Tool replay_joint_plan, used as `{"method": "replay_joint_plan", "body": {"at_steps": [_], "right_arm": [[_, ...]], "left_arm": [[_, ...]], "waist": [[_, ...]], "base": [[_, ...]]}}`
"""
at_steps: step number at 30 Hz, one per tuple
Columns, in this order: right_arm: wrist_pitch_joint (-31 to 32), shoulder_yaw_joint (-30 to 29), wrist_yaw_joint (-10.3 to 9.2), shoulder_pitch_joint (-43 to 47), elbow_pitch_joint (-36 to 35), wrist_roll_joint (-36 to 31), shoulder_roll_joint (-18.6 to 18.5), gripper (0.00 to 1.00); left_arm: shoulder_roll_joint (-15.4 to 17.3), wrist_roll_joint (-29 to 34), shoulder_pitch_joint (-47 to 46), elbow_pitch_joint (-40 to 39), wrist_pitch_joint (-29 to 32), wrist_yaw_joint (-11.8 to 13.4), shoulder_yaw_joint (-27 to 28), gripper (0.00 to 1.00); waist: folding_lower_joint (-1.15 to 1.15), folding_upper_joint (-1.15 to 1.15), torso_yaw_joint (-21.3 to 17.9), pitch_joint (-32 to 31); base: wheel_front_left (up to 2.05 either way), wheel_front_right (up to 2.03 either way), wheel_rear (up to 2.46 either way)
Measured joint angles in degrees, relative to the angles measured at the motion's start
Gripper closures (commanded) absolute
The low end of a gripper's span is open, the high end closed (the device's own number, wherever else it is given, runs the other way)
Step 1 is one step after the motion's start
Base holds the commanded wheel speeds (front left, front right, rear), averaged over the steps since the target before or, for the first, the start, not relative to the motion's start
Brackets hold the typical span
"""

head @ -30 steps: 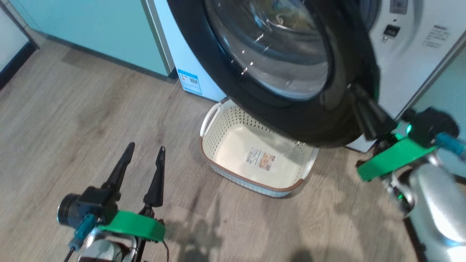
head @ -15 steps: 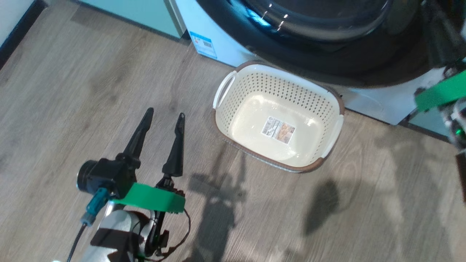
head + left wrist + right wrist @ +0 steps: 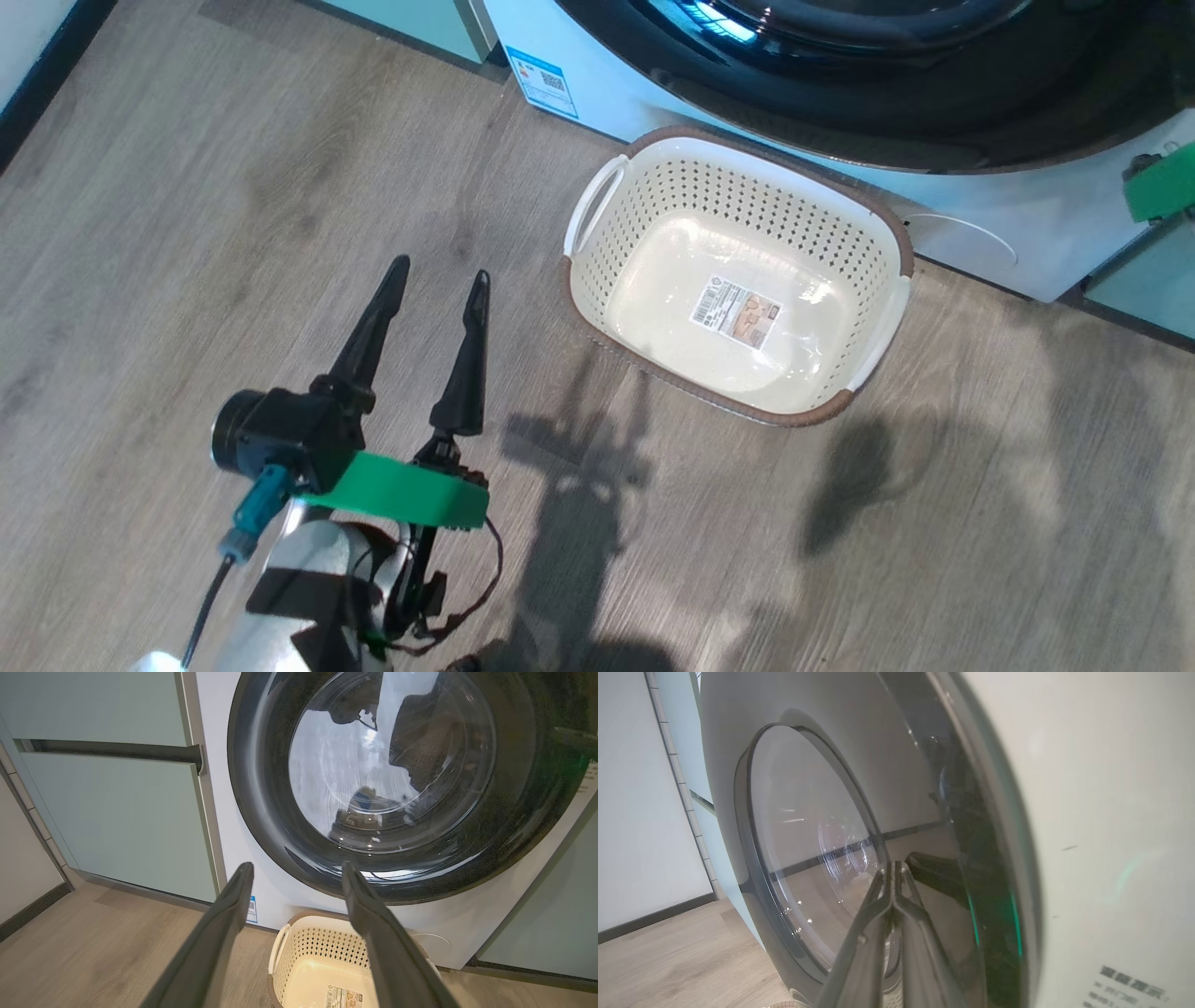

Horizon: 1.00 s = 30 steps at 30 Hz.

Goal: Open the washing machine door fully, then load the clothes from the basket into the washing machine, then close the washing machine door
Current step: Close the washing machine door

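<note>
Floor [image 3: 187, 233], basket [image 3: 738, 191] beside washing machine [image 3: 962, 233]

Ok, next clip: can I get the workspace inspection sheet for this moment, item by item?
Surface: wood-look floor, arm shadows across it.
Job's things: washing machine white front along the top of the head view; door shut, with no gap between it and the machine front in the right wrist view; basket on the floor just before the machine, holding only its label sticker.
Clutter: nothing seen.
Tools: left tool open, holding nothing, over the floor left of the basket; right tool shut, fingers together, pointing at the door's outer face.
Cables: dark cable trails below the left tool.
Surroundings: pale green cabinets beside the machine; blue sticker on its lower corner.
</note>
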Motion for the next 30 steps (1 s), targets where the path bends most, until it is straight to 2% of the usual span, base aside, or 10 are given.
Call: {"method": "replay_joint_plan", "body": {"at_steps": [9, 16, 23, 24, 25, 26, 27, 30], "right_arm": [[0.0, 2.35, -0.05, 2.21, -2.69, 0.12, 0.19, 1.0], [0.01, 5.0, -0.05, 11.42, -8.0, 1.72, 1.62, 1.0], [0.01, 3.5, -0.05, 20.51, -13.86, 2.3, 3.66, 1.0], [0.01, 3.36, -0.05, 22.09, -14.24, 2.3, 4.07, 0.78], [0.01, 3.26, -0.05, 23.65, -14.5, 2.3, 4.47, 0.48], [0.01, 3.01, -0.05, 25.15, -14.84, 2.3, 4.93, 0.04], [0.01, 2.61, -0.05, 26.59, -15.26, 2.3, 5.36, 0.0], [0.01, 1.83, -0.05, 29.05, -16.02, 2.3, 5.92, 0.0]], "left_arm": [[-0.73, 1.42, -0.32, 1.1, 0.0, -0.71, 1.58, 0.0], [-0.74, 2.45, 0.2, 1.37, -0.01, -1.71, 2.31, 0.0], [-0.56, 3.54, 3.0, 2.09, -0.01, -2.24, 3.08, 0.0], [-0.53, 3.55, 3.34, 2.3, -0.01, -2.5, 3.11, 0.0], [-0.46, 3.74, 3.57, 2.55, -0.01, -2.66, 3.1, 0.0], [-0.38, 3.86, 3.7, 2.68, -0.01, -2.71, 3.1, 0.0], [-0.29, 3.86, 3.82, 2.69, -0.01, -2.71, 3.12, 0.0], [0.03, 3.86, 4.18, 2.96, -0.01, -2.94, 3.16, 0.0]], "waist": [[-0.01, 0.0, -0.71, -1.94], [-0.01, 0.0, -2.75, -4.33], [-0.01, 0.0, -5.83, -7.29], [-0.01, 0.0, -6.37, -7.7], [-0.01, 0.0, -6.87, -8.12], [-0.01, 0.0, -7.39, -8.53], [-0.01, 0.0, -7.94, -8.93], [-0.01, 0.0, -8.94, -9.79]], "base": [[0.0, 0.0, 0.0], [0.0, 0.0, 0.0], [0.0, 0.0, 0.0], [0.0, 0.0, 0.0], [0.0, 0.0, 0.0], [0.0, 0.0, 0.0], [0.0, 0.0, 0.0], [0.0, 0.0, 0.0]]}}
